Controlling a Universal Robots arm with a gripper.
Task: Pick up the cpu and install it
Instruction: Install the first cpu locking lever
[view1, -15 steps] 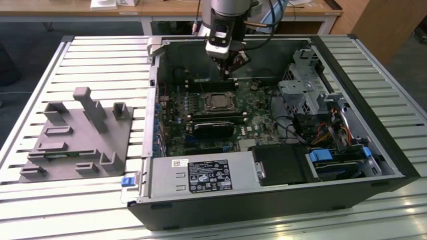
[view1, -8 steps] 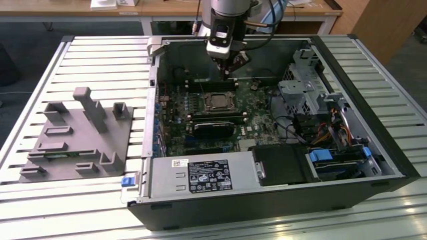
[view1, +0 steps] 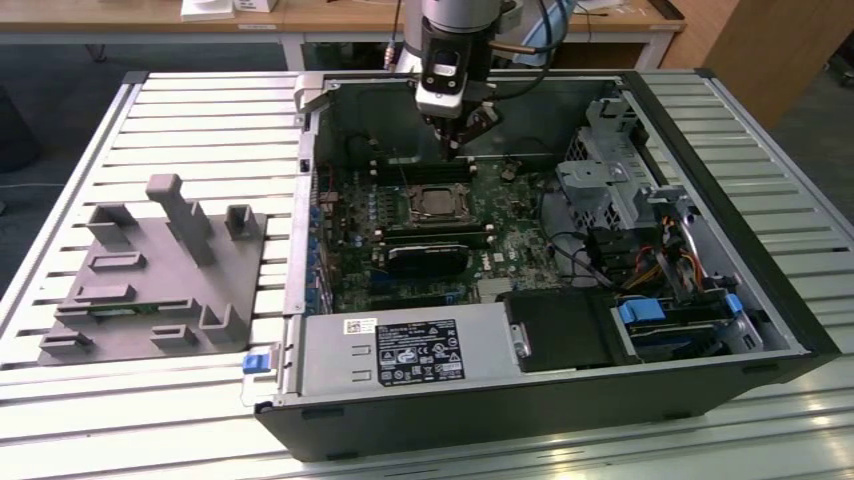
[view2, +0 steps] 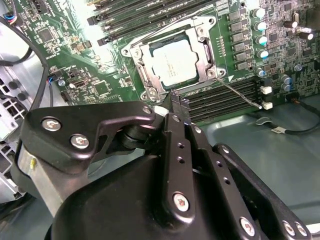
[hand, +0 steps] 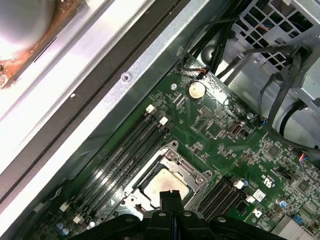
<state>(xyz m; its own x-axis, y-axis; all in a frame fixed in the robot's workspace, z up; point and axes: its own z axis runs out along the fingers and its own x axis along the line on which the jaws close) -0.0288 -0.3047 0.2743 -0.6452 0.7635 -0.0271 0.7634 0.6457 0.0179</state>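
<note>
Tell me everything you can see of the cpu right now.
The cpu is a small flat square chip with a silvery-grey metal lid and a thin pale edge. It lies flat, lid up, on the green motherboard, ringed by a silvery metal frame, with rows of black memory slots on either side. The tool hangs near it and does not hold it.
</note>
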